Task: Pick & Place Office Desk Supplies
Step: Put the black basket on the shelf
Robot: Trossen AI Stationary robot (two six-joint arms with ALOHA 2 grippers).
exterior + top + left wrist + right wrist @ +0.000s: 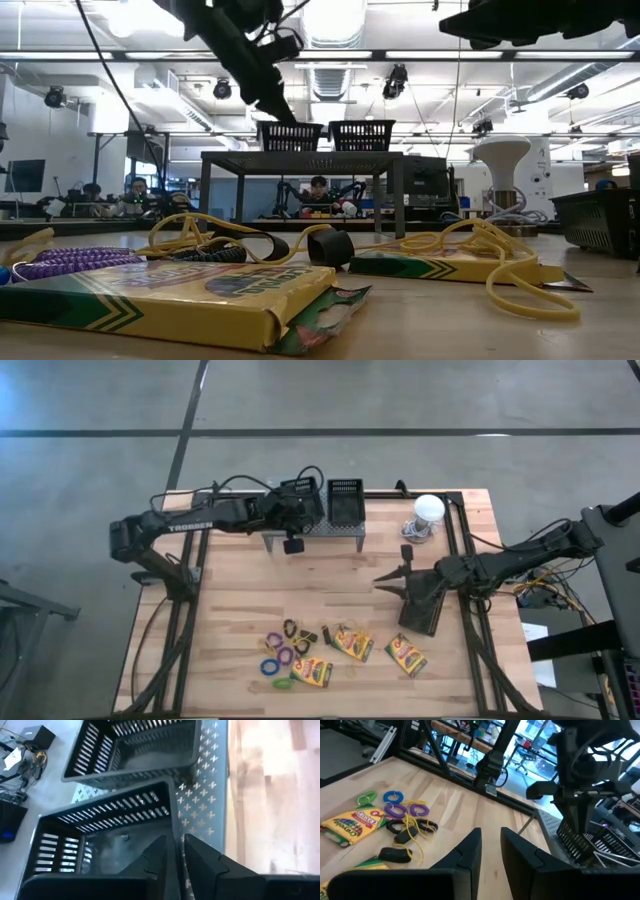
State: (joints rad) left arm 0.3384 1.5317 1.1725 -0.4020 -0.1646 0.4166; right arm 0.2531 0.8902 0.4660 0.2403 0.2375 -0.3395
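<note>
Crayon box [170, 300] fills low view; high shows three.

Yellow-and-green crayon boxes [351, 644], purple loops [404, 810], a blue loop [394, 797], black mesh bins [345, 500], pale wood-grain desk [240, 595].

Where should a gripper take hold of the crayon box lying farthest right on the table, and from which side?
Grip the crayon box across its narrow width, on its two long edges, coming straight down from above: it lies flat on the table, bare wood around it.
</note>
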